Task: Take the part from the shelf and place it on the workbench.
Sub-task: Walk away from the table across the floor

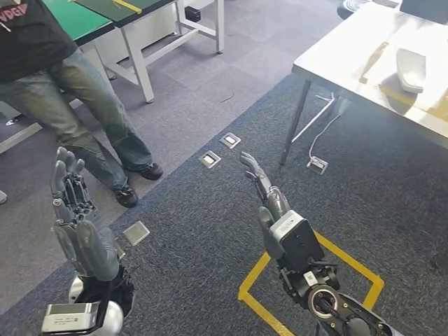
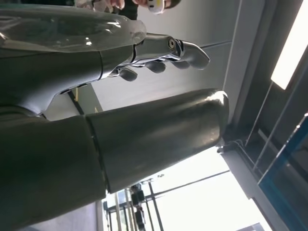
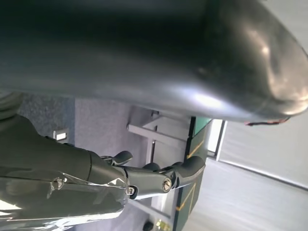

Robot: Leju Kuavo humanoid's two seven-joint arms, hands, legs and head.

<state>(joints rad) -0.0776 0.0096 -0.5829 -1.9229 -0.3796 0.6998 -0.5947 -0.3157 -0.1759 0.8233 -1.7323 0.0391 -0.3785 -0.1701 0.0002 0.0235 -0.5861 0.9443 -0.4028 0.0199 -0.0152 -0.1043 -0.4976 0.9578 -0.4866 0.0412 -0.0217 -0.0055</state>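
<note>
A pale grey moulded part [image 1: 411,70] lies on the white workbench [image 1: 338,63] at the upper right of the head view. My left hand [image 1: 71,203] is raised at the lower left with its fingers straight and apart, holding nothing. My right hand [image 1: 264,192] reaches forward over the dark carpet, fingers stretched out and empty, well short of the workbench. Up close, the left hand [image 2: 109,62] shows extended fingers [image 2: 188,50] with nothing between them and the thumb. The right hand [image 3: 109,178] is likewise spread and empty.
A person in jeans [image 1: 79,105] stands at the left, close beyond my left hand. Green-topped tables [image 1: 79,17] stand behind them. Floor sockets [image 1: 210,159] and a yellow tape square [image 1: 317,280] mark the carpet. A cable [image 1: 317,136] hangs under the workbench beside its leg [image 1: 295,119].
</note>
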